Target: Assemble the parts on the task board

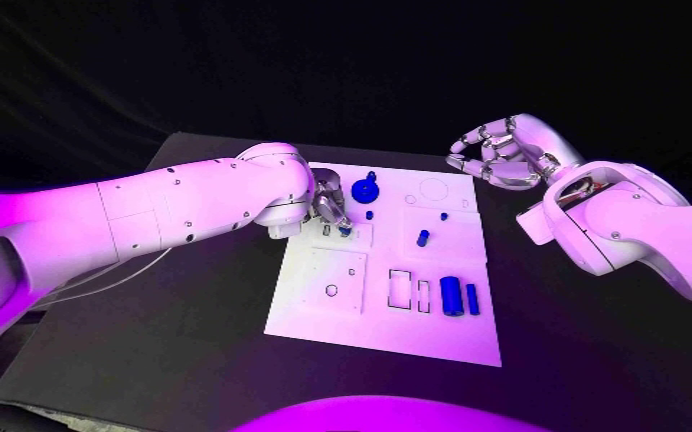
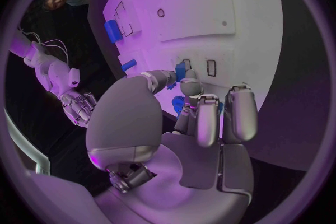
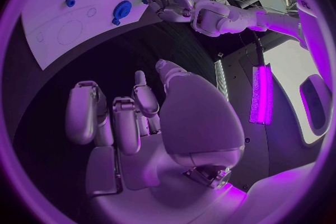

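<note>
The board (image 1: 378,332) lies flat in the middle of the black surface (image 1: 159,352), a white plate with outlined recesses and several blue parts on it. A round blue part (image 1: 366,190) sits near its far edge, a small blue peg (image 1: 423,238) lies toward the middle, and a blue cylinder (image 1: 451,295) with a slimmer blue bar (image 1: 472,298) just beside it lies near the right edge. The left hand (image 1: 326,214) is down over the board's far left area, beside the round part; in the left wrist view its fingers (image 2: 207,117) curl toward the thumb around a small blue part (image 2: 180,71), which sits at the fingertips just over two small rectangular slots, so the hand appears to pinch it, though the contact itself is partly hidden. Another bit of blue (image 2: 178,103) shows between the fingers lower down; what it is I cannot tell. The right hand (image 1: 500,159) hangs off the board's far right corner, above the dark surface and apart from everything, its fingers loosely curled inward with nothing in them, as the right wrist view confirms (image 3: 133,117).
</note>
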Action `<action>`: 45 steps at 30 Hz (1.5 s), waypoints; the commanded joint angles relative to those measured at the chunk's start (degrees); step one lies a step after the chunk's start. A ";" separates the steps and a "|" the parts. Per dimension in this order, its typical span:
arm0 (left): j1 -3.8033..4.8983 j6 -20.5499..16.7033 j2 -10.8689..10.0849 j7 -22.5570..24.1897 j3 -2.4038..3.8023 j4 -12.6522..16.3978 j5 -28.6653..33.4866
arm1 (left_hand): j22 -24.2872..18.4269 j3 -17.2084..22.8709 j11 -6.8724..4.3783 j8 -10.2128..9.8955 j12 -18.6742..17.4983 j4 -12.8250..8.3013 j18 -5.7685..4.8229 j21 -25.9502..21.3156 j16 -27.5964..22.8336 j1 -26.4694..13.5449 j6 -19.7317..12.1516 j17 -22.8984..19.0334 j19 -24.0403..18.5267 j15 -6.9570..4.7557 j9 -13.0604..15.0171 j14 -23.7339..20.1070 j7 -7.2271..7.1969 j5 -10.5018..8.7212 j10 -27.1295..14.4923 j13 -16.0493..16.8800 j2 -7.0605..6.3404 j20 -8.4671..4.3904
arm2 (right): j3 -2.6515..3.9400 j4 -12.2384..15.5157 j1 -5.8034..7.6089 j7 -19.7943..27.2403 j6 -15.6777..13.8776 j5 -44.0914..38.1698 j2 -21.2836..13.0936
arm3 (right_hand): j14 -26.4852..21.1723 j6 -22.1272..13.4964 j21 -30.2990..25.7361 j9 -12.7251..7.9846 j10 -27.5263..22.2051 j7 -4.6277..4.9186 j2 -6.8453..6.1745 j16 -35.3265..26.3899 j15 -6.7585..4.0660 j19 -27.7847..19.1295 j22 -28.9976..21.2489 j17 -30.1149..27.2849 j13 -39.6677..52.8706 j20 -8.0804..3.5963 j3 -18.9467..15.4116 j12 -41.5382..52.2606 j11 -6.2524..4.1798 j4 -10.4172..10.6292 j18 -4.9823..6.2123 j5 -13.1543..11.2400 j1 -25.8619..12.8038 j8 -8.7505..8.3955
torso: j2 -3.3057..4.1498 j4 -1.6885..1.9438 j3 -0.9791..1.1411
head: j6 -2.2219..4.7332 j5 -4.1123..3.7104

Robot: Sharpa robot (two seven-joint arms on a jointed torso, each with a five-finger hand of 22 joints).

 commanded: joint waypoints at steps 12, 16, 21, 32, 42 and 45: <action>-0.08 1.54 -0.55 -0.56 -0.04 0.22 -1.01 | 0.35 11.45 -0.10 0.19 0.45 -11.90 -0.68 0.32 0.37 -0.26 1.12 10.27 0.46 -0.34 2.03 4.74 -0.81 0.46 0.65 0.39 0.16 0.11 | 0.00 0.09 -0.01 0.50 0.46 -0.55 -0.06 | 4.21 -0.41 -0.21 0.06 -0.30 0.10 -0.08 -0.35 -0.55 -0.25 6.50 7.83 -0.03 -0.04 0.26 -0.16 0.04 0.08 0.49 0.11 -0.53 0.28 | 0.06 0.02 0.01 | -0.05 -0.03; -0.08 1.84 -0.69 -0.66 -0.05 0.27 -1.04 | 0.40 11.45 -0.11 0.21 0.54 -11.94 -0.70 0.34 0.42 -0.30 1.17 10.37 0.50 -0.35 2.04 4.77 -0.83 0.60 0.74 0.54 0.11 0.10 | -0.01 0.09 -0.01 0.52 0.47 -0.55 -0.06 | 4.21 -0.41 -0.21 0.06 -0.30 0.10 -0.08 -0.35 -0.55 -0.25 6.50 7.83 -0.03 -0.04 0.26 -0.16 0.04 0.08 0.49 0.11 -0.53 0.28 | 0.06 0.03 -0.02 | -0.05 -0.06; -0.09 2.48 -0.75 -0.68 -0.06 0.47 -1.05 | 0.37 11.45 -0.14 0.23 0.70 -11.99 -0.69 0.34 0.45 -0.38 1.23 10.43 0.48 -0.38 2.06 4.79 -0.86 0.79 0.90 0.82 0.06 0.09 | -0.01 0.10 -0.01 0.52 0.50 -0.55 -0.06 | 4.21 -0.41 -0.21 0.06 -0.30 0.10 -0.08 -0.35 -0.55 -0.25 6.50 7.83 -0.03 -0.04 0.26 -0.16 0.04 0.08 0.49 0.11 -0.53 0.28 | 0.07 0.03 -0.01 | -0.13 -0.05; -0.09 2.45 -0.63 -0.45 -0.08 0.69 -0.91 | 0.42 11.41 -0.16 0.26 1.00 -12.02 -0.70 0.36 0.56 -0.47 1.31 10.65 0.51 -0.39 2.08 4.85 -0.88 0.92 1.15 1.32 -0.02 0.08 | -0.01 0.16 -0.01 0.53 0.49 -0.55 -0.02 | 4.21 -0.41 -0.21 0.06 -0.30 0.10 -0.08 -0.35 -0.55 -0.25 6.50 7.83 -0.03 -0.04 0.26 -0.16 0.04 0.08 0.49 0.11 -0.53 0.28 | 0.04 0.01 0.04 | -0.17 0.00; -0.09 2.11 -0.38 -0.35 -0.07 0.45 -0.88 | 0.55 11.48 -0.23 0.28 1.09 -12.12 -0.73 0.42 0.64 -0.49 1.43 10.82 0.61 -0.44 2.09 4.90 -0.95 1.08 1.30 1.47 0.00 0.06 | -0.01 0.22 -0.01 0.54 0.43 -0.55 -0.09 | 4.22 -0.43 -0.32 0.15 -0.23 0.06 -0.06 -0.36 -0.57 -0.26 6.47 7.85 -0.01 -0.05 0.32 -0.14 0.00 0.06 0.50 0.24 -0.71 0.48 | 0.09 -0.06 0.03 | -0.04 -0.02; -0.09 2.40 -0.17 -0.39 -0.07 0.25 -0.88 | 0.55 11.48 -0.23 0.28 1.09 -12.13 -0.73 0.42 0.64 -0.49 1.43 10.82 0.61 -0.44 2.09 4.90 -0.95 1.08 1.30 1.47 -0.01 0.06 | -0.01 0.26 -0.01 0.55 0.41 -0.55 -0.11 | 4.22 -0.43 -0.32 0.15 -0.23 0.06 -0.06 -0.36 -0.57 -0.26 6.47 7.85 -0.01 -0.05 0.32 -0.14 0.00 0.06 0.50 0.24 -0.71 0.48 | 0.08 -0.04 0.04 | -0.06 -0.09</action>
